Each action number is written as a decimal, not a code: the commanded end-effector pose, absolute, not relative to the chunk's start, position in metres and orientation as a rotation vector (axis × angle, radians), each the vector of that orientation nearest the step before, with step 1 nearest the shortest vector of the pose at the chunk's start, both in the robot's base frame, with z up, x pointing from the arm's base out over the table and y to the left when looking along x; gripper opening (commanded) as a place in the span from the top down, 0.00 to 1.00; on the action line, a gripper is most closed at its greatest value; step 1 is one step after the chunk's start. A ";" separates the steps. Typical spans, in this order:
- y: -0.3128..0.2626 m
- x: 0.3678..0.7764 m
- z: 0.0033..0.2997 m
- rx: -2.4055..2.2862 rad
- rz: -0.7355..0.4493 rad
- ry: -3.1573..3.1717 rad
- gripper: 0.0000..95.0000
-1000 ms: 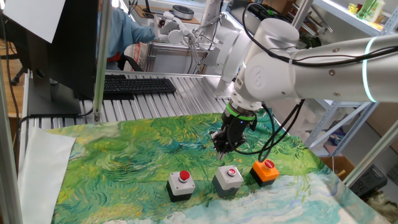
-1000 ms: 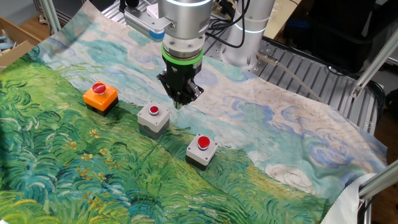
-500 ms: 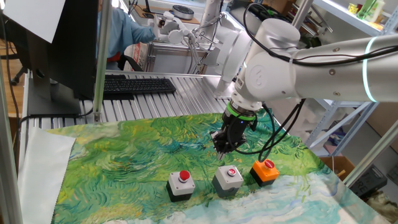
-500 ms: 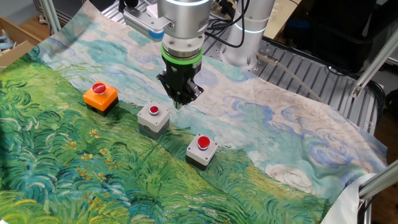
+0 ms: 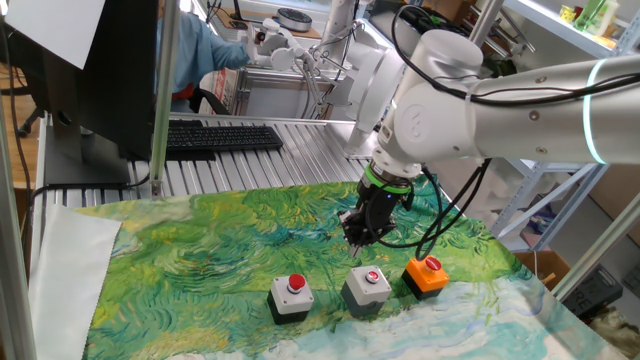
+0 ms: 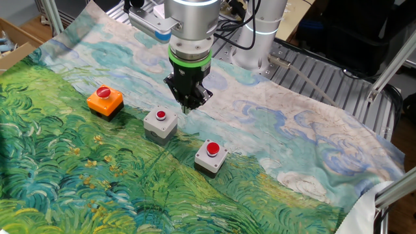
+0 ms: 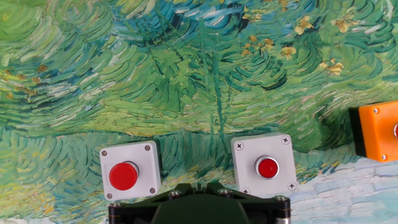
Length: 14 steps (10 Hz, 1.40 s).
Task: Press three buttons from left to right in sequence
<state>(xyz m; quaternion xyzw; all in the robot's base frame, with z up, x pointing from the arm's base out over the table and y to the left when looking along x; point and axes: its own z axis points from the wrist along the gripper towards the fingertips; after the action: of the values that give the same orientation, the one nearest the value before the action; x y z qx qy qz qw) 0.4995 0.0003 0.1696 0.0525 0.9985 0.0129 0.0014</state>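
Three buttons stand in a row on the painted cloth (image 5: 200, 260). In one fixed view they are a grey unit (image 5: 290, 296), a second grey unit (image 5: 367, 287) and an orange unit (image 5: 427, 275), each with a round red cap. The other fixed view shows them mirrored: orange (image 6: 105, 101), grey (image 6: 160, 123), grey (image 6: 211, 156). My gripper (image 6: 188, 108) hangs above the cloth just behind the middle unit, shut and holding nothing, touching no button. In the hand view the gripper (image 7: 199, 186) sits between the two grey units (image 7: 129, 176) (image 7: 265, 166); the orange unit (image 7: 376, 132) is cut by the right edge.
Behind the cloth, a black keyboard (image 5: 222, 137) lies on the ribbed metal table (image 5: 290, 150), beside a dark monitor (image 5: 90, 80). A person in blue (image 5: 200, 50) sits beyond it. Cables (image 5: 440, 215) hang from the arm near the orange unit.
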 end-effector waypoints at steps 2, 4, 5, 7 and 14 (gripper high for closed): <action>0.000 0.500 0.170 0.163 0.042 3.135 1.00; 0.000 0.500 0.170 0.164 0.044 3.135 1.00; 0.000 0.499 0.170 0.164 0.044 3.135 1.00; 0.000 0.499 0.170 0.164 0.046 3.135 1.00; -0.003 0.497 0.176 0.021 0.046 3.143 1.00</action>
<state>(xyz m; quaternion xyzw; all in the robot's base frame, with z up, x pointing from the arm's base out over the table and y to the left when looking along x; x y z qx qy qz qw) 0.4977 -0.0029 0.1756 0.0213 0.9997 0.0151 0.0025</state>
